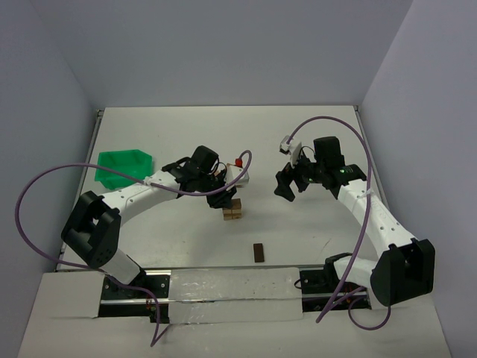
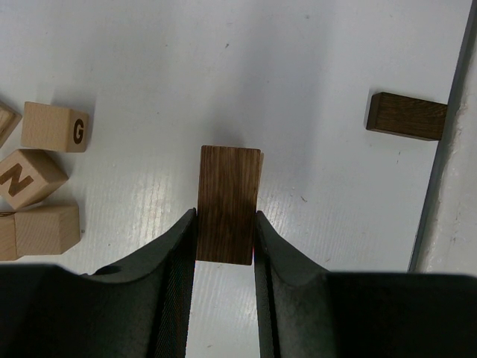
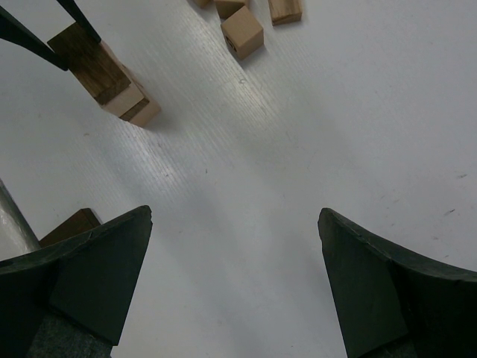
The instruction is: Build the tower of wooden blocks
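Left pincer [image 2: 226, 224] clamped a dark block [image 2: 228, 205] by its long sides atop the tower [image 1: 232, 210], central on the tabletop [image 1: 223, 134], long axis running away from the wrist; right pincer [image 3: 235, 283] gaped wide and empty, farther off rightward.

The tower [image 1: 232, 212] stands mid-table [image 1: 313, 142], with the left end effector [image 1: 223, 198] over it and its fingers either side of the top block [image 2: 227, 201]. Loose blocks [image 2: 48, 179] lie near the tower. The bin [image 1: 123, 165] is well left and behind, a single block [image 1: 258, 252] in front and to the right, and the right end effector [image 1: 285, 188] to the right, apart.
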Controlling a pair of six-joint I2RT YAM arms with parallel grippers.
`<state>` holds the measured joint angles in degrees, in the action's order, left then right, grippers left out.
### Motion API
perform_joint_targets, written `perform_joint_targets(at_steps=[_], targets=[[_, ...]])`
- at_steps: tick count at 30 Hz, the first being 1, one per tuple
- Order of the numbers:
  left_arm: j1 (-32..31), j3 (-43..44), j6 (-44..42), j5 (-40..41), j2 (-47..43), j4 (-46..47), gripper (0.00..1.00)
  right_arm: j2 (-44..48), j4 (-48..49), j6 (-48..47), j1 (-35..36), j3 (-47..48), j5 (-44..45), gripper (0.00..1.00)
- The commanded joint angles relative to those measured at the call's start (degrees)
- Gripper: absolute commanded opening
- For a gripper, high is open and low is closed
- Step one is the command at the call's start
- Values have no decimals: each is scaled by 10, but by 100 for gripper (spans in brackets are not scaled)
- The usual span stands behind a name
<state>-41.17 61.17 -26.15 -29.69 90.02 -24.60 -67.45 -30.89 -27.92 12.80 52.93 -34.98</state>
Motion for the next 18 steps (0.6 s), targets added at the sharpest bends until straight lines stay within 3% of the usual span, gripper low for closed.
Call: perform_joint_targets(at_steps=[1, 18], targets=[[-6, 12, -6, 8, -6, 3, 41, -3, 7, 2, -4, 24, -4, 100], [-8, 20, -2, 14, -34, 3, 64, 5, 6, 0, -4, 22, -6, 100]])
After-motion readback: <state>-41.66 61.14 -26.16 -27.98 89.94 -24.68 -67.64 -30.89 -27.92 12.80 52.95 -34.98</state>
